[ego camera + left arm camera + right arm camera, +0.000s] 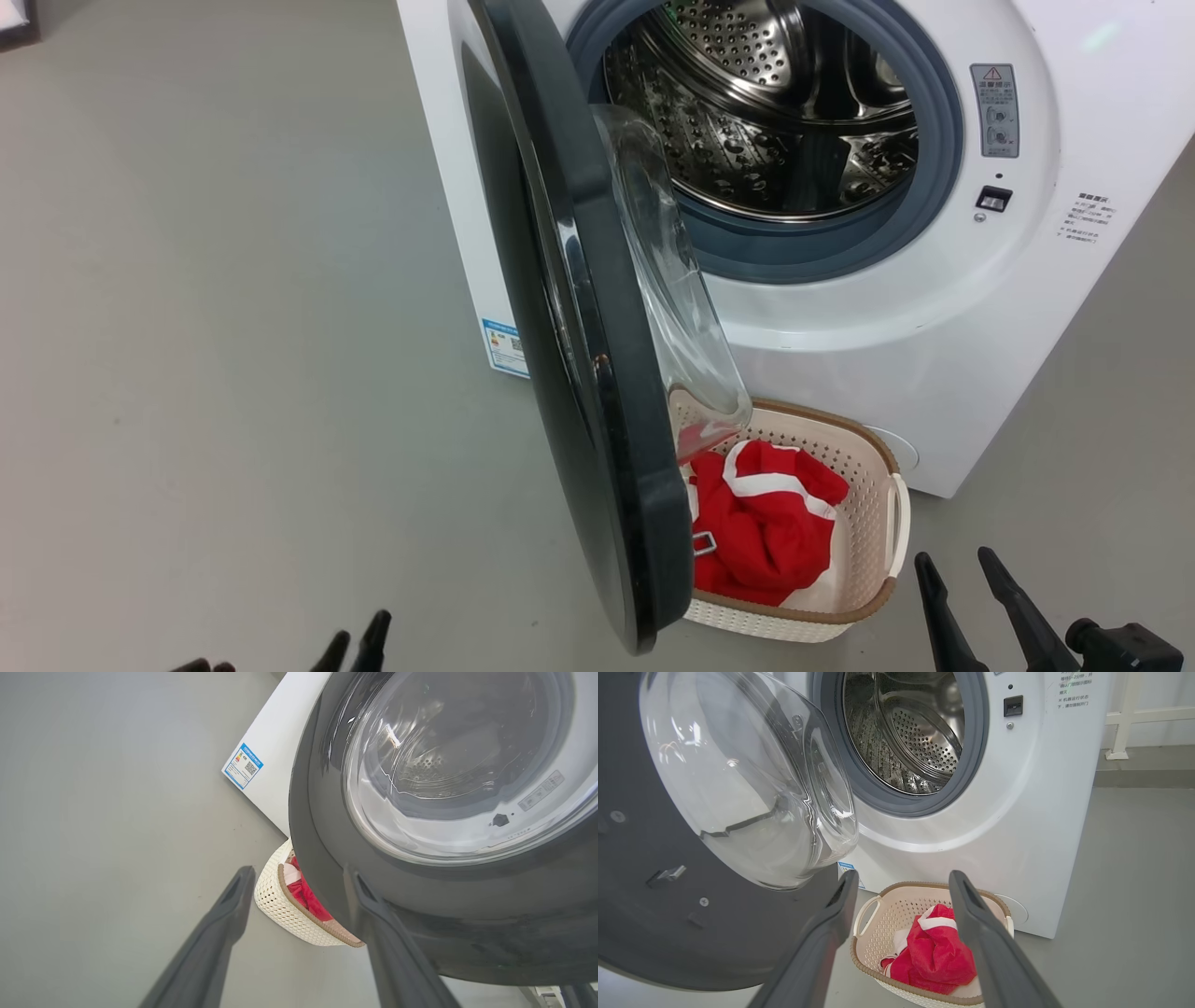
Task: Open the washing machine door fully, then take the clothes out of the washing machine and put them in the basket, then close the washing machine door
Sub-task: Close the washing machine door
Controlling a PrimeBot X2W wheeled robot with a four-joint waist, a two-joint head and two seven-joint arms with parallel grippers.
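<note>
The white washing machine (934,308) stands with its round black door (569,373) swung out, edge-on to the head view. Its steel drum (766,103) looks bare inside. On the floor below the opening sits the cream basket (864,467) holding the red and white clothes (761,527). My left gripper (355,644) is open at the lower left, outside the door. In the left wrist view my left gripper (301,879) has the door's rim (322,858) near its right finger. My right gripper (957,560) is open right of the basket, and the right gripper (901,879) frames the clothes (936,956) in its wrist view.
Grey floor (205,327) spreads wide to the left of the machine. A blue label (504,347) is on the machine's left side. A white frame post (1118,718) stands behind the machine on the right in the right wrist view.
</note>
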